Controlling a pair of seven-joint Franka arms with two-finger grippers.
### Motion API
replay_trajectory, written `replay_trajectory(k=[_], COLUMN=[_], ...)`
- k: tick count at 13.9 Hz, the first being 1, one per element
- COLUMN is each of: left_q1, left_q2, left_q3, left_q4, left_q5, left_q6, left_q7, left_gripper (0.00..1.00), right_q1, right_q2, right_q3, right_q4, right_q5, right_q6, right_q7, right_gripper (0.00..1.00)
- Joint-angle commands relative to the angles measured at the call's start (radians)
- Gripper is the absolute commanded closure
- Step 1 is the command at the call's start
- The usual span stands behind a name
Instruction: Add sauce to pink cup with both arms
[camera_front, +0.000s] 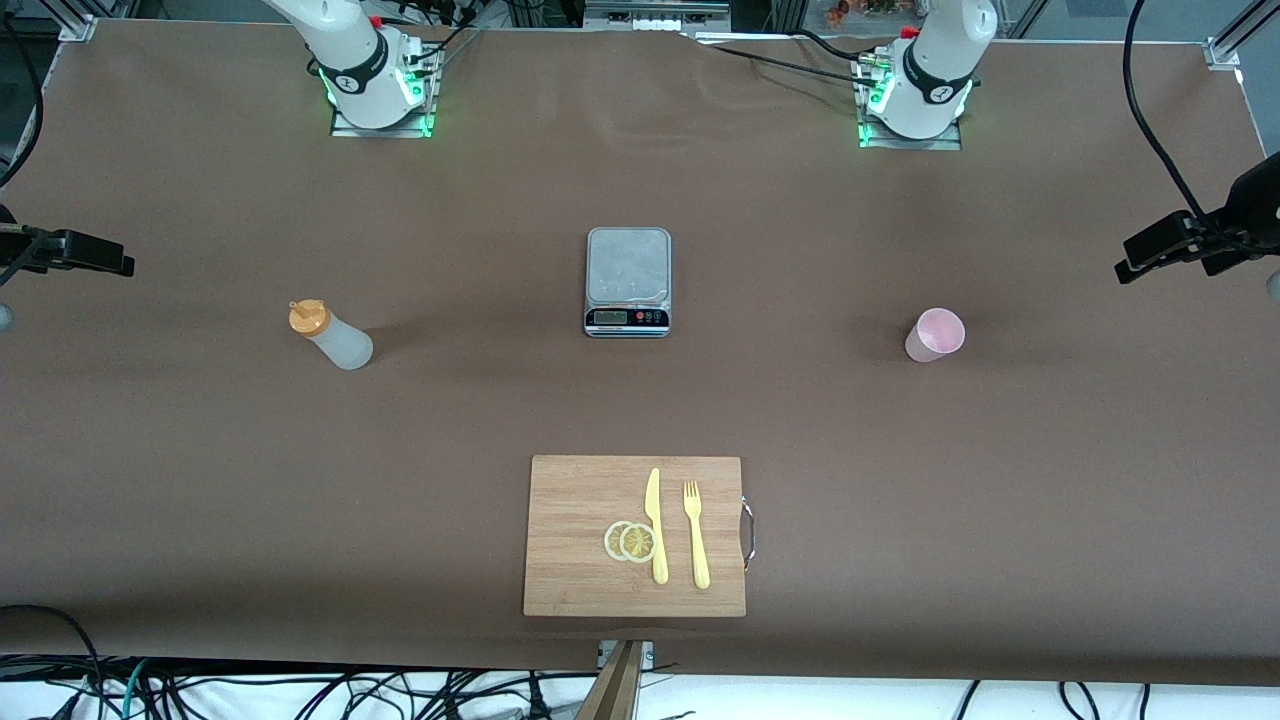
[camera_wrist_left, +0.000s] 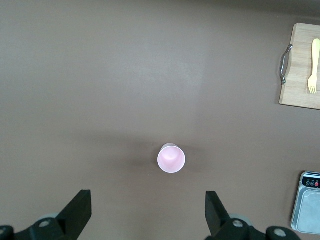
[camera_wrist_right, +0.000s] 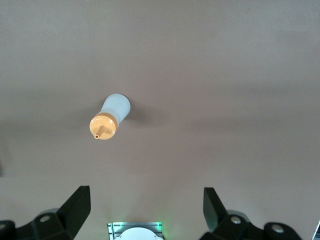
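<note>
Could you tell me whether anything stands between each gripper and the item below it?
Nothing visible does. The left gripper, fingers open, is over the pink cup, with only bare table around it. The right gripper, also open, is over the sauce, likewise unobstructed.

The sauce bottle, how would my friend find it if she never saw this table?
Start at the silver kitchen scale in the middle of the brown table, then go toward the right arm's end. There stands a small whitish squeeze bottle, alone and upright. Its orange cap with a thin nozzle sets it apart from the capless pale pink plastic cup.
</note>
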Motion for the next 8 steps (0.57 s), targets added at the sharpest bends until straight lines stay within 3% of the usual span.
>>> replay_trajectory(k=[1, 8], left_q1=[-0.006, -0.012], left_q2=[-0.011, -0.004], left_q3=[0.002, 0.002], left_q4=[-0.002, 0.006], left_q5=[-0.003, -0.006], left_q6=[0.013, 0.013], left_q7=[0.013, 0.011], left_gripper=[0.00, 0.00], right_q1=[-0.002, 0.001], right_q2=[0.003, 0.002], right_q3=[-0.001, -0.001], right_q4=[0.010, 0.010], right_q5=[0.001, 0.001], right_q6=[0.002, 0.002], right_q7=[-0.015, -0.015], right_gripper=[0.00, 0.00])
